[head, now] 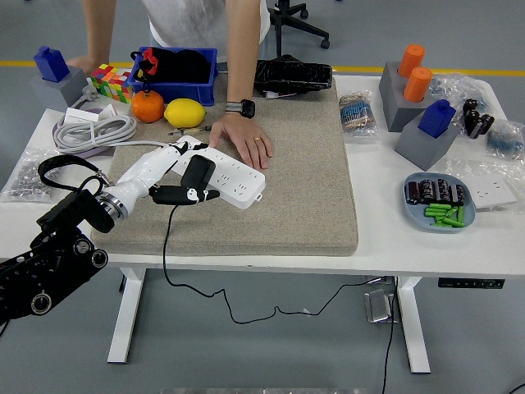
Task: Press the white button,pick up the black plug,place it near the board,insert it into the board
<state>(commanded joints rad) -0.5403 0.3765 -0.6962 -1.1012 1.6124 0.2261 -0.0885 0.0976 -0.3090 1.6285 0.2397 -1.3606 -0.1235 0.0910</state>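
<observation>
Plug (197, 174) and power strip (225, 176) sit together at the left part of the tan mat (279, 164): the black plug is seated on the strip's left half, its black cord (168, 246) dropping over the table's near edge and looping below. The left hand (168, 174), white with dark fingertips, reaches in from the lower left; its fingers (176, 195) lie loosely spread, one along the near side of the plug and touching it, none closed around it. The strip lies slanted, its right end near the mat's middle. A person's hand (244, 138) rests flat on the mat, touching the strip's far edge; the person's other hand (82, 64) leans on the table's far left corner.

The mat to the right of the strip is bare up to its right edge, and the near strip of mat in front of the plug is bare too. Left of the mat, a coiled grey cable (90, 131) and a bag of small metal parts (29, 176) crowd the table's left edge. Behind the strip lie a lemon (184, 112), an orange (148, 106) and a blue bin (176, 78). Far right, a blue plate (414, 205) with green pieces stands near the front edge, well apart from the strip.

No writing or brand can be read anywhere; the strip's markings are too small.
</observation>
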